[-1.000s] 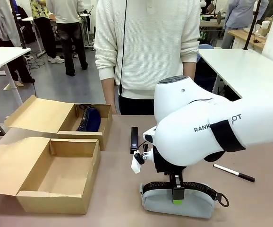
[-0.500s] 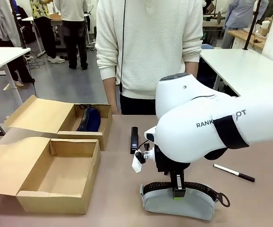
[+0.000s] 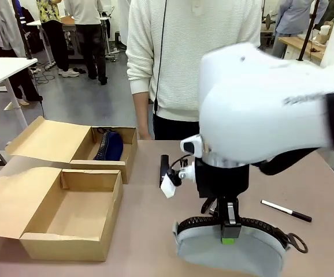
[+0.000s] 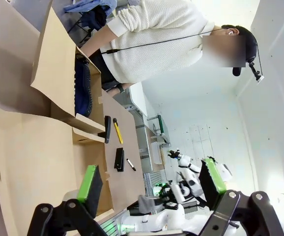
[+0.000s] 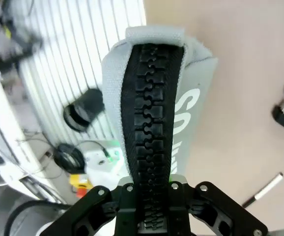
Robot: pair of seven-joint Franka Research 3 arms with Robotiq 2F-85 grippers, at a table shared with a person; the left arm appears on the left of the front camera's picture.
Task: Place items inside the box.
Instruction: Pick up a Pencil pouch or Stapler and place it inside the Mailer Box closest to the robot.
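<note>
My right gripper (image 3: 230,229) is shut on the black zipper along the top of the light grey pouch (image 3: 230,257), which hangs just off the tabletop near the front edge. The right wrist view looks down the zipper, with the gripper (image 5: 152,191) clamped on the pouch (image 5: 191,103) and white lettering on its side. A black stapler (image 3: 164,166) lies on the table just beyond, close to the person. The wider cardboard box (image 3: 69,245) stands open at the front left with nothing inside. My left gripper (image 4: 151,183) is open, its green pads wide apart, looking over the box (image 4: 39,157).
A narrower cardboard box (image 3: 121,167) sits behind the wide one and holds a dark blue pouch (image 3: 110,144). A thin pen (image 3: 286,210) lies at the right. A yellow knife (image 4: 117,131) lies on the table. The person (image 3: 196,57) stands at the far edge.
My right gripper has closed on the pouch's zipper. The arm has risen toward the camera and the pouch has come up with it.
</note>
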